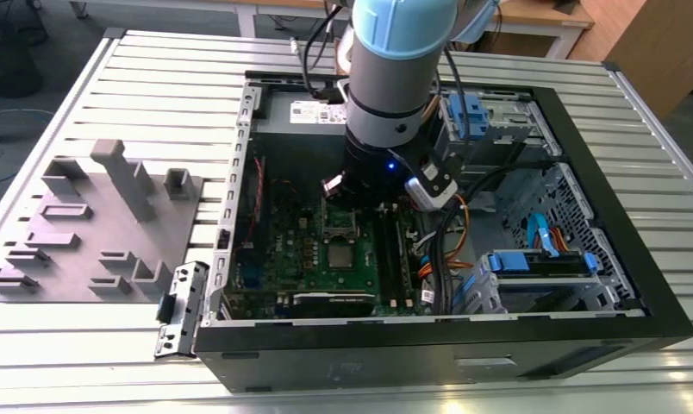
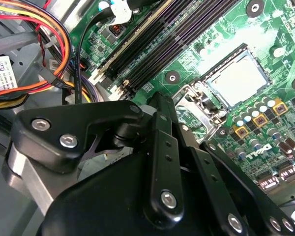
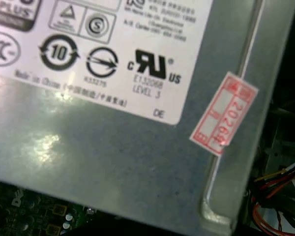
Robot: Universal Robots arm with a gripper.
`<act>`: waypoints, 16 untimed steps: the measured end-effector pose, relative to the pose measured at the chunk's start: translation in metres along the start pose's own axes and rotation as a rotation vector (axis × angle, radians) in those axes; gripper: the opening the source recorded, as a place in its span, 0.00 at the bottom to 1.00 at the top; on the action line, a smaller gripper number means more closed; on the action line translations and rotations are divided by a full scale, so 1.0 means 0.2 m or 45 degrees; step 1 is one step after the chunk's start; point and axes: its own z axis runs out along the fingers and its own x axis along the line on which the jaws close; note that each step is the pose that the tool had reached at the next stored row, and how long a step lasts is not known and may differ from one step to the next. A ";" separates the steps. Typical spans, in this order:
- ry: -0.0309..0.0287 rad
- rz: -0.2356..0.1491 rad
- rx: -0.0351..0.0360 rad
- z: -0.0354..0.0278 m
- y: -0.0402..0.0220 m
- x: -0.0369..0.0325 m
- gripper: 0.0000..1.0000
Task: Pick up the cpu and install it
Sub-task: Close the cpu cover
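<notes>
Your arm (image 1: 387, 86) stands almost vertical below the top edge of the exterior view, with its pale blue joint cap uppermost and a grey tube beneath. The black wrist (image 1: 381, 172) points downward, a small blue light (image 1: 390, 164) glows on its side, and black cables (image 1: 442, 246) loop off it. In the second wrist view you see the gripper (image 2: 167, 118) from behind: black linkage bars studded with silver bolts.
</notes>
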 end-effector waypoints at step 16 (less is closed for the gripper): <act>-0.0059 0.000 -0.0134 -0.037 0.001 0.020 0.11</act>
